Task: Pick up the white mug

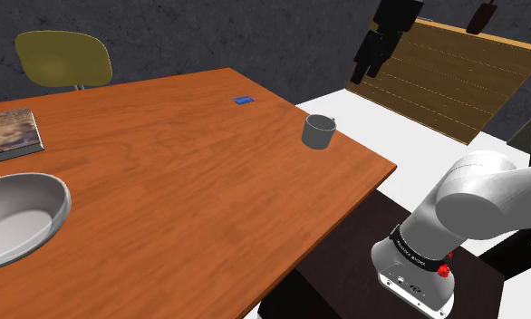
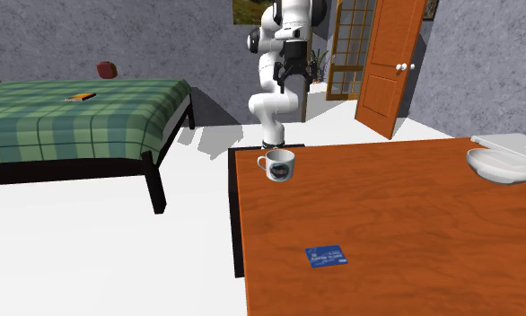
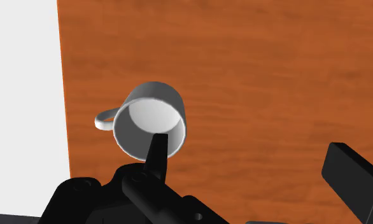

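Gripper (image 3: 246, 146): fingers spread wide with nothing between them. I have it hanging well above the table (image 3: 255, 57).
Mug (image 3: 150, 121): pale grey-white, upright, empty, near the table's edge, its handle (image 3: 105, 119) pointing toward that edge. In the wrist view it lines up with one finger, not the gap.
Risk, as I judge it: a straight descent lands that finger on the rim, tipping the mug or shoving it over the edge.
Blue card (image 2: 326, 256), bowl (image 2: 499, 166): well apart.
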Action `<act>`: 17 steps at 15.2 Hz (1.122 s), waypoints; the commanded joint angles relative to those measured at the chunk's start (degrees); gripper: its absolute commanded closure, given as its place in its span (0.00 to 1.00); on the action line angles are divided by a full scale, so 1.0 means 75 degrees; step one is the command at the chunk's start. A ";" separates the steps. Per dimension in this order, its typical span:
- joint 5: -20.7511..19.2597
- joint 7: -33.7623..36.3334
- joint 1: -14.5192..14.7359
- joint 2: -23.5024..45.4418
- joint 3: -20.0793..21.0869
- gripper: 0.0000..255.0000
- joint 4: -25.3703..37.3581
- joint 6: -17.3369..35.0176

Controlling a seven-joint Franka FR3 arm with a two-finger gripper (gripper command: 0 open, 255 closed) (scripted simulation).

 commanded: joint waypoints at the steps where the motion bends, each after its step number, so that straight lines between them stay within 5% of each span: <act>1: 0.0000 0.0000 0.0000 0.0000 0.0000 0.00 0.0000 0.0000; 17: -0.0529 0.0720 -0.0449 0.3000 0.0369 0.00 -0.1469 0.4283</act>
